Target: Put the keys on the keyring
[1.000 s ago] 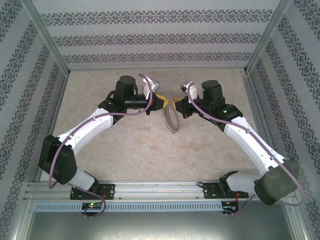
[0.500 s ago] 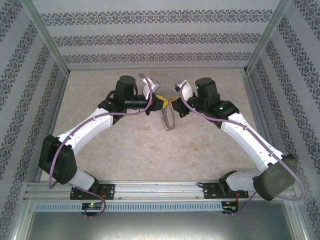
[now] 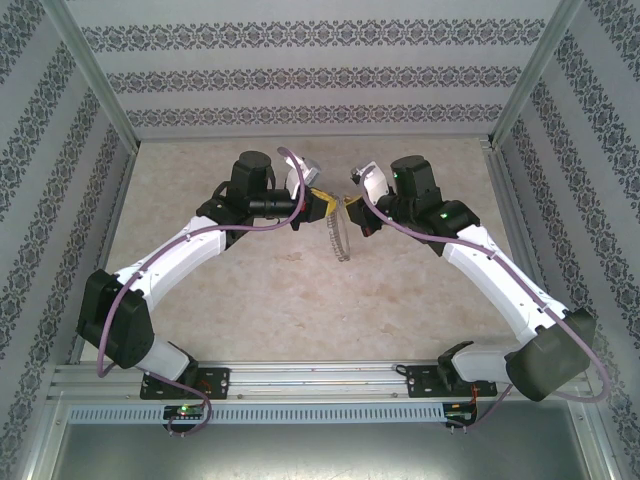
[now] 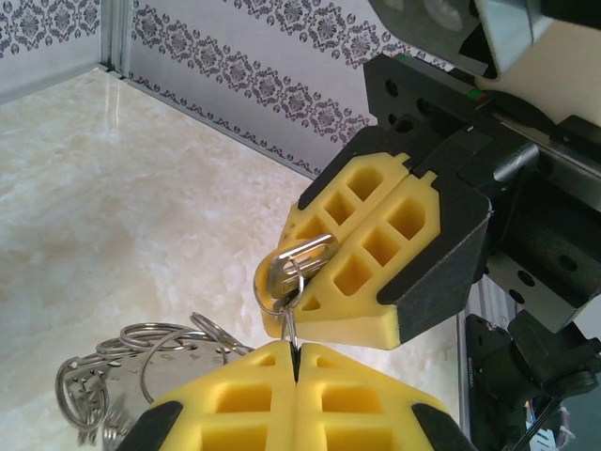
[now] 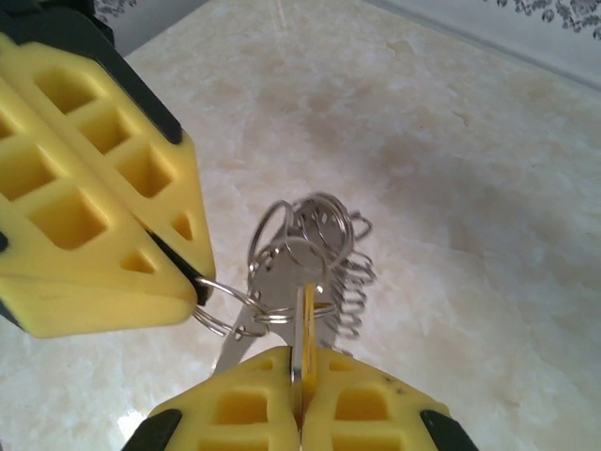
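Observation:
My two grippers meet tip to tip above the middle of the table. The left gripper (image 3: 324, 205) (image 4: 296, 346) is shut on a thin wire loop of the keyring (image 3: 340, 238). The keyring's silvery rings (image 4: 141, 362) (image 5: 315, 235) hang below. The right gripper (image 3: 351, 204) (image 5: 300, 362) is shut on the key (image 5: 305, 324), whose flat yellow-orange and metal blade stands on edge between its pads. In the left wrist view the key (image 4: 302, 256) pokes out of the right gripper's yellow fingers (image 4: 376, 254), with a small ring looped round it.
The marble-patterned tabletop (image 3: 300, 300) lies below both grippers. Patterned walls (image 3: 320, 80) with metal frame posts close in the back and both sides. Both arm bases sit on the rail (image 3: 320, 380) at the near edge.
The right gripper has turned a little. The hanging keyring has swung and now shows more edge-on. Both grippers stayed shut.

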Robot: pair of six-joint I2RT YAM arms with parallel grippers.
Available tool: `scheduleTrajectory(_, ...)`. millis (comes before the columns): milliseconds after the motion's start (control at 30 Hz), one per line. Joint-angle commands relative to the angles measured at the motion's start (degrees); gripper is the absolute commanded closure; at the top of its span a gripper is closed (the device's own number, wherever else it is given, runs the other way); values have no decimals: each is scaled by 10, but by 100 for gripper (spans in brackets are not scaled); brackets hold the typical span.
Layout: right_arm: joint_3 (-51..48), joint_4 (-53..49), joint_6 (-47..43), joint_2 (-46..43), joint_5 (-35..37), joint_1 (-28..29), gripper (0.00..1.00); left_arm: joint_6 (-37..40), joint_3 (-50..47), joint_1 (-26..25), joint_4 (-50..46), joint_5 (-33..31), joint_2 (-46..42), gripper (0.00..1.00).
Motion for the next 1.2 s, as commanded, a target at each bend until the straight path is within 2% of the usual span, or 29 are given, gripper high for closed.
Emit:
scheduleTrajectory(0,28,-28,-11,3,48,-8,100,13,10,-6,2,7,-13,100)
scheduleTrajectory(700,70,-40,-21,48,36,29,100,9,14,-6,6,18,-10,100)
scheduleTrajectory(967,62,-40,-18,38,49,23,100,9,14,-6,5,17,-9,100)
scheduleTrajectory(1167,53,-30,0,8,37,-4,100,10,8,-6,6,15,-9,100)
